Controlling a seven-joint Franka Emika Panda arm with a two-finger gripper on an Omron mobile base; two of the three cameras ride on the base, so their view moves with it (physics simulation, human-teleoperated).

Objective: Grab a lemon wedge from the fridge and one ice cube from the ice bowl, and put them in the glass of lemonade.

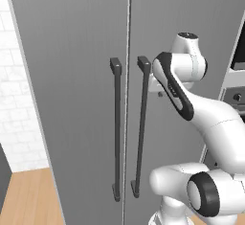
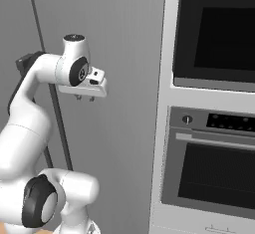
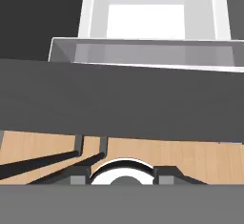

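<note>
At the fridge front, the gripper (image 2: 84, 97) sits at upper-handle height, its two short tips pointing downward; whether the jaws stand wide or narrow cannot be told from these views, though nothing appears held. The hand hangs just right of the right-hand handle (image 1: 141, 128), near its top bracket, apparently not touching it. That handle's long axis runs vertical, so it lies to the left of the jaws, beside the left-hand handle (image 1: 116, 128). Both doors of the fridge (image 1: 72, 75) are closed; the lemon wedge is judged to be inside, unseen. The step in hand is opening the door. To the right stands a wall oven (image 2: 214, 178); wood floor (image 1: 28, 195) lies below.
</note>
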